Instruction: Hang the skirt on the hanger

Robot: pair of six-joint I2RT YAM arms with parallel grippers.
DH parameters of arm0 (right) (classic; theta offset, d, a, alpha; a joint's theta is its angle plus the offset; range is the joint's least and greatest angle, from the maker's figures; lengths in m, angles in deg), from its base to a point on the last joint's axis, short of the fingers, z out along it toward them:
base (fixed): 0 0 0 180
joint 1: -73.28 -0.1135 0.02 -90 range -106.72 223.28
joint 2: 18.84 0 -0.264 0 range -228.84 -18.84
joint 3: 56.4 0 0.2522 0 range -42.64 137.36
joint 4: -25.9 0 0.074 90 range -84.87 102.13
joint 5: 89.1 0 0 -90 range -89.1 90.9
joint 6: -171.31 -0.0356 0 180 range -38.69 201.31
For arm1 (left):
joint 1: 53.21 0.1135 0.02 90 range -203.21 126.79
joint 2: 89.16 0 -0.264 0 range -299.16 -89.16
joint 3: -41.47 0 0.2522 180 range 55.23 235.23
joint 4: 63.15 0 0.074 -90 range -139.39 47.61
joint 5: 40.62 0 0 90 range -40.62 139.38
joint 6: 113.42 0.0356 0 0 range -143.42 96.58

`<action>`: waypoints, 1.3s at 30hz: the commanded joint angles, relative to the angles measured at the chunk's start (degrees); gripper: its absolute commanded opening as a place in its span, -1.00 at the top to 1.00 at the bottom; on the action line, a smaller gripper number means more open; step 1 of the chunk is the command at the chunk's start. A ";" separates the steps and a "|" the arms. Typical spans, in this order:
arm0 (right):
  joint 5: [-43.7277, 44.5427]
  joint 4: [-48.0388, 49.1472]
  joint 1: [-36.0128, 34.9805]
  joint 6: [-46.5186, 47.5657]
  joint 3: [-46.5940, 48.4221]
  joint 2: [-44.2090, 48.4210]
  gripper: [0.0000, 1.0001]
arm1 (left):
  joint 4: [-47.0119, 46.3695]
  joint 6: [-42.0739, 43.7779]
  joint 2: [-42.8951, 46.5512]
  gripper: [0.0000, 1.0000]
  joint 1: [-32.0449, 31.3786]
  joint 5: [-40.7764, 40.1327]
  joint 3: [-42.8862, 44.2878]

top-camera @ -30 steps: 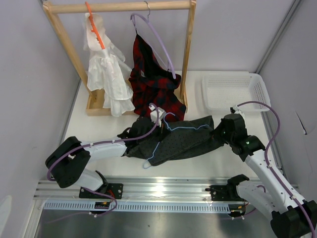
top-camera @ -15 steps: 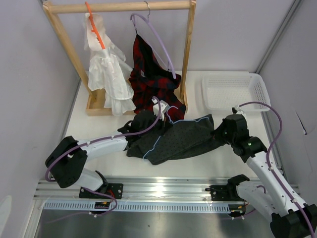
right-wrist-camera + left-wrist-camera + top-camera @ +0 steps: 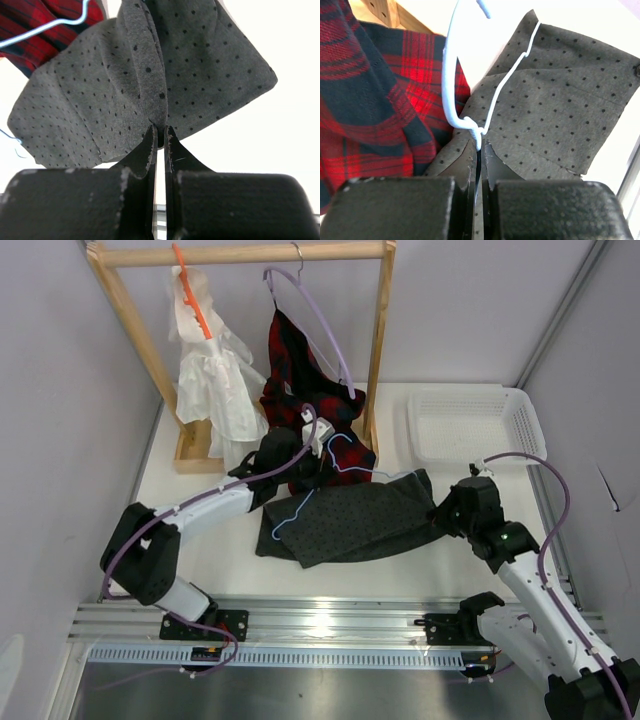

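Note:
The dark grey dotted skirt point(image 3: 350, 522) lies spread on the table between the arms. My left gripper point(image 3: 318, 456) is over the middle of its far edge, shut on the thin light-blue hanger point(image 3: 296, 510), whose wire lies across the skirt's top. In the left wrist view the jaws point(image 3: 479, 145) pinch the hanger point(image 3: 451, 75) where its wires meet, above the skirt point(image 3: 560, 100). My right gripper point(image 3: 440, 508) is shut on the skirt's right edge. In the right wrist view its jaws point(image 3: 160, 135) clamp a fold of the skirt point(image 3: 100, 100).
A wooden rack point(image 3: 240, 253) stands at the back. It holds a white frilly dress point(image 3: 215, 390) on an orange hanger and a red-and-black plaid garment point(image 3: 310, 400) on a lilac hanger, right behind my left gripper. A white basket point(image 3: 470, 425) sits at the back right.
My left gripper has moved back toward the rack with the hanger, dragging it over the skirt's left side. The skirt lies flatter. My right gripper has barely moved.

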 commanded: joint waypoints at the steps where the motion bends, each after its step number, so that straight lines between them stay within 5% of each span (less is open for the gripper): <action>1: -0.20 -0.46 0.55 0.62 -0.81 1.64 1.00 | 3.37 5.94 -2.89 1.00 2.30 3.91 4.82; 20: -3.72 1.12 -0.41 -1.84 -5.56 0.67 1.00 | 11.12 19.57 -13.45 1.00 8.37 15.43 17.92; 39: 2.34 -3.72 -7.62 -5.88 -6.26 3.75 1.00 | -12.09 24.84 -9.31 1.00 5.65 13.49 10.09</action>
